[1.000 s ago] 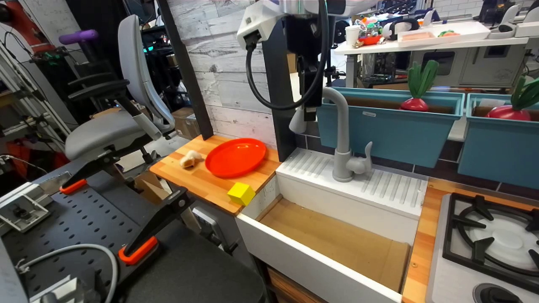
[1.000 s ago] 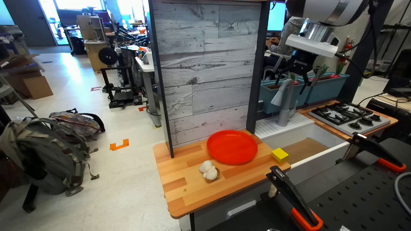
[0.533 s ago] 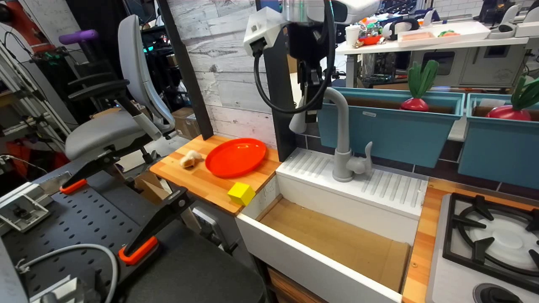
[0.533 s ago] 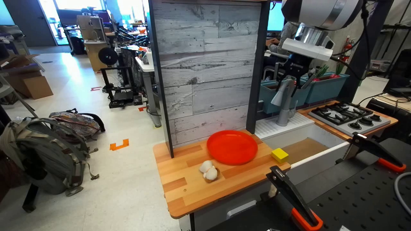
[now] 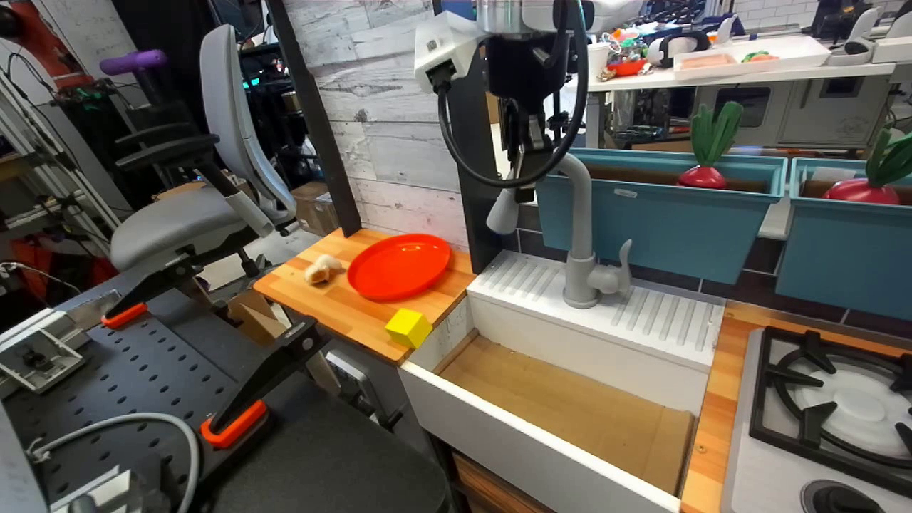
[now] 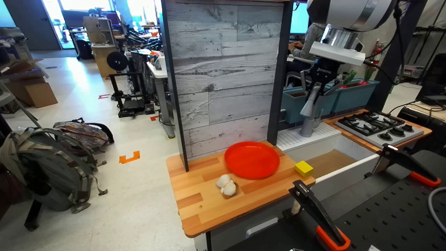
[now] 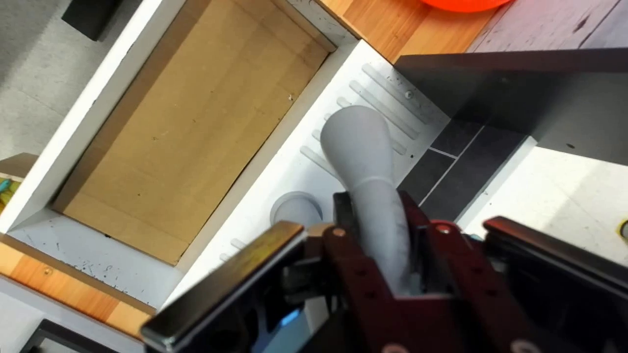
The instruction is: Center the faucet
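- Faucet: tall matte grey gooseneck faucet (image 5: 583, 214), upright, round base (image 5: 581, 291) on the white ribbed ledge (image 5: 684, 328) along the back edge of the wooden bench (image 6: 202, 177). Small grey side lever (image 5: 624, 267) faces the end with the black-and-steel stove (image 6: 379, 129).
- Spout: grey arched spout (image 7: 379, 206), flared head (image 7: 357, 139) over the ledge in wrist view, aimed at the end with the round red plate (image 5: 399, 267), not over the white cardboard-floored sink (image 5: 499, 438). Reads as off-centre.
- Jaws: pointing down, clamped on the spout just behind the head, black fingers (image 7: 344, 211) both sides. Sensible spot: far from the base, good leverage for a swivel.
- Top-down grip probably because the whitewashed plank panel (image 5: 399, 107) and teal planter (image 5: 662, 228) crowd the back edge.
- Step: grip looks made, swing not done. Next likely an arc about the base toward the front edge.
- Risk: straight pull could slip off the smooth neck or strain the base.
- Yellow cube (image 5: 408, 328) at the front corner beside the sink; looks parked, no part here.
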`<state>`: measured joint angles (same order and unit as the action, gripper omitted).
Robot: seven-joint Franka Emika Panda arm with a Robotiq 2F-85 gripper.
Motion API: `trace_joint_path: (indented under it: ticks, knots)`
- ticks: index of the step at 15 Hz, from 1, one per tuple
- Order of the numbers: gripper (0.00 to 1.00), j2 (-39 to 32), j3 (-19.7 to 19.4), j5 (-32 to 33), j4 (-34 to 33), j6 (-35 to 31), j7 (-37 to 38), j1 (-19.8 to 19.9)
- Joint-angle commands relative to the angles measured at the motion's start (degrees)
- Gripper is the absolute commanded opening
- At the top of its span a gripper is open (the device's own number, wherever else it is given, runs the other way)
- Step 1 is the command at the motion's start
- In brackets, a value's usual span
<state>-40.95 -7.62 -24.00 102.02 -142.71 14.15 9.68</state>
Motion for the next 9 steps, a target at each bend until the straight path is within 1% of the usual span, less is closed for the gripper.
trace_joint_path:
  ticks: [1,3,5,7,9]
  knots:
    - [0.06,3.1,2.0,1.4,2.7,3.0,-6.1,3.9]
    - [0.06,3.4,2.4,2.0,2.2,5.7,-9.8,5.6]
    - [0.06,3.3,1.7,3.9,1.0,9.4,-12.5,6.4]
    - [0.06,2.8,0.5,6.6,-0.5,12.5,-13.9,6.3]
    - [0.06,2.3,-1.4,10.7,-1.8,13.9,-13.1,5.0]
